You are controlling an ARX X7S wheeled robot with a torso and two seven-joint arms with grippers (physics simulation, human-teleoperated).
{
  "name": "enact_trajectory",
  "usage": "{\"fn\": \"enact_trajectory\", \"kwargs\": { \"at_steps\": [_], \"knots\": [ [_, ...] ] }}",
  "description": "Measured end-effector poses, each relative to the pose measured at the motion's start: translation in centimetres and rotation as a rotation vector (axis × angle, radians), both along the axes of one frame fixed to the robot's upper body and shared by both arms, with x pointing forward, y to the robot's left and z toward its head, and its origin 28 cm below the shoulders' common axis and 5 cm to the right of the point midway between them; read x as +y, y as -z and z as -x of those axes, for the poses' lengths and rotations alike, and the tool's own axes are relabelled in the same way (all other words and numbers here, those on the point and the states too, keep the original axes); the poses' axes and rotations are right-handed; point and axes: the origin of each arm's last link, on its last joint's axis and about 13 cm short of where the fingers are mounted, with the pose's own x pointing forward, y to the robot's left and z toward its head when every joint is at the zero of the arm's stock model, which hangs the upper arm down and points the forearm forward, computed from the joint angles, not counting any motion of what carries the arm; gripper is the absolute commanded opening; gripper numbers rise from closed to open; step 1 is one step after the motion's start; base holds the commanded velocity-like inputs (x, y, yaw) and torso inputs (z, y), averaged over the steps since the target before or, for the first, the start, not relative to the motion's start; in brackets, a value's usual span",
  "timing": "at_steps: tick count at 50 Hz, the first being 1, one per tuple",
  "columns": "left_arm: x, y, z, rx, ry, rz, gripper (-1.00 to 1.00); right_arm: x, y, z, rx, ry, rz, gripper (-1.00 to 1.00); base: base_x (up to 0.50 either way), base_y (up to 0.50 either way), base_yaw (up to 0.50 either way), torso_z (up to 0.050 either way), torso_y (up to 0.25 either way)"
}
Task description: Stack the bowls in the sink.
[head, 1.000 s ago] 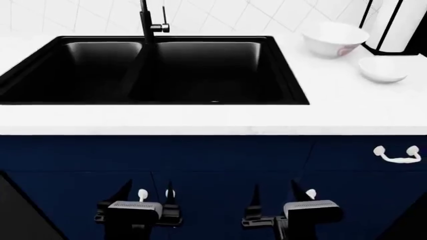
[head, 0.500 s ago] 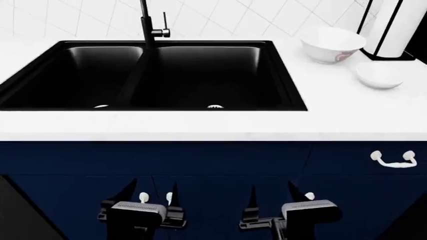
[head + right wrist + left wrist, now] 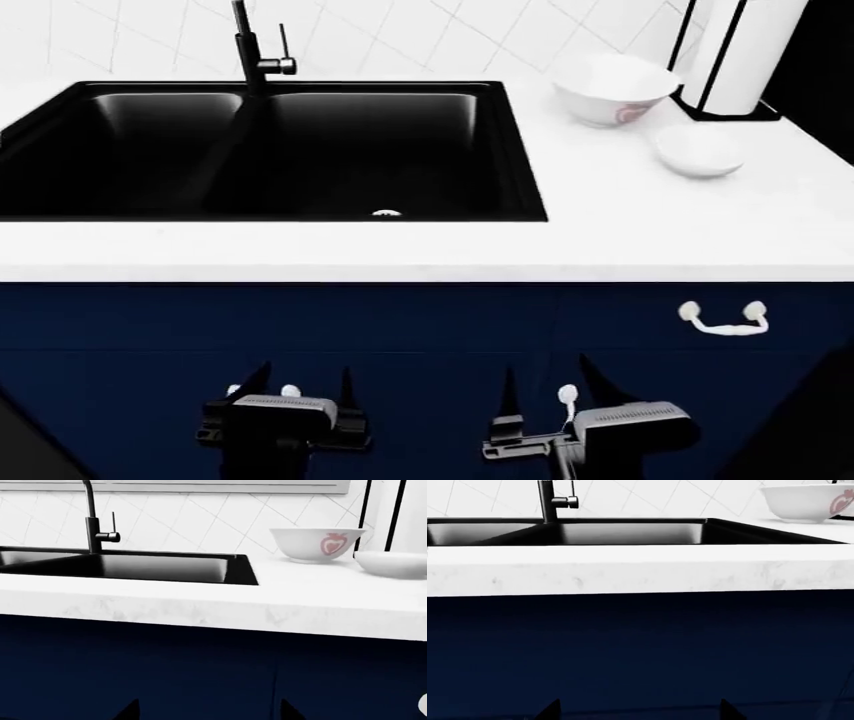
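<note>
The black double-basin sink (image 3: 360, 150) is set in the white counter, with both basins bare. The larger white bowl (image 3: 611, 88), with a pinkish mark on its side, stands upright on the counter right of the sink. The smaller bowl (image 3: 698, 152) sits apart from it, nearer and further right. Both bowls show in the right wrist view, the larger bowl (image 3: 317, 544) and the smaller bowl (image 3: 392, 562). My left gripper (image 3: 300, 385) and right gripper (image 3: 545, 385) hang open and empty below the counter edge, before the navy cabinet. Their tips barely show as left gripper (image 3: 638, 710) and right gripper (image 3: 209, 710).
A paper-towel roll in a black holder (image 3: 741, 55) stands behind the bowls. The black gooseneck faucet (image 3: 247, 45) rises behind the sink's divider. The counter's front edge (image 3: 427, 262) overhangs the navy cabinet (image 3: 427, 330), which carries a white handle (image 3: 723, 318).
The whole scene has slid left in the head view, so the bowls and paper-towel roll sit closer to its middle. Both grippers stay low and open.
</note>
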Motion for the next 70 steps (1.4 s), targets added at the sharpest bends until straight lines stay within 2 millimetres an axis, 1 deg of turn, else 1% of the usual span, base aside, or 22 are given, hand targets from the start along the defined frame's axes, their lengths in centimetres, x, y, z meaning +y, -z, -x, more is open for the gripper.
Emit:
{"fn": "enact_trajectory", "kwargs": {
  "at_steps": [11,16,20,23,26,33,39,45,55,70],
  "knots": [
    [-0.1,0.1,0.1,0.015,0.001,0.004,1.00,-0.1,0.0,0.1,0.002,-0.003,-0.001,1.00,0.00,-0.50,0.00,0.000,0.000],
    [-0.1,0.0,0.1,0.030,0.004,0.022,1.00,-0.1,0.0,0.1,0.007,0.001,0.001,1.00,0.00,-0.02,0.00,0.000,0.000],
    [0.0,-0.4,0.1,0.070,0.008,0.050,1.00,0.0,-0.2,0.1,0.028,0.001,-0.010,1.00,0.00,0.00,0.00,0.000,0.000],
    [0.3,-1.2,0.1,0.102,0.012,0.074,1.00,0.2,-0.9,0.1,0.046,-0.006,-0.027,1.00,0.00,0.00,0.00,0.000,0.000],
    [0.8,-2.3,0.1,0.126,0.020,0.093,1.00,0.3,-2.0,0.2,0.059,-0.019,-0.043,1.00,0.00,0.00,0.00,0.000,0.000],
    [1.8,-6.1,0.1,0.150,0.057,0.127,1.00,0.2,-5.8,0.3,0.082,-0.056,-0.071,1.00,0.00,0.00,0.00,0.000,0.000],
    [2.6,-9.0,0.3,0.162,0.095,0.139,1.00,-0.1,-8.9,0.3,0.101,-0.090,-0.082,1.00,0.00,0.00,0.00,0.000,0.000],
    [3.1,-11.4,0.4,0.167,0.126,0.133,1.00,-0.6,-11.8,0.6,0.113,-0.126,-0.076,1.00,0.00,0.00,0.00,0.000,0.000],
    [3.6,-14.4,0.6,0.175,0.156,0.114,1.00,-1.4,-16.0,0.5,0.111,-0.179,-0.037,1.00,0.00,0.00,0.00,0.000,0.000],
    [4.5,-18.1,0.5,0.231,0.159,0.109,1.00,-1.1,-20.9,-1.4,0.118,-0.287,0.028,1.00,0.00,0.00,0.00,0.000,0.000]
  ]
}}
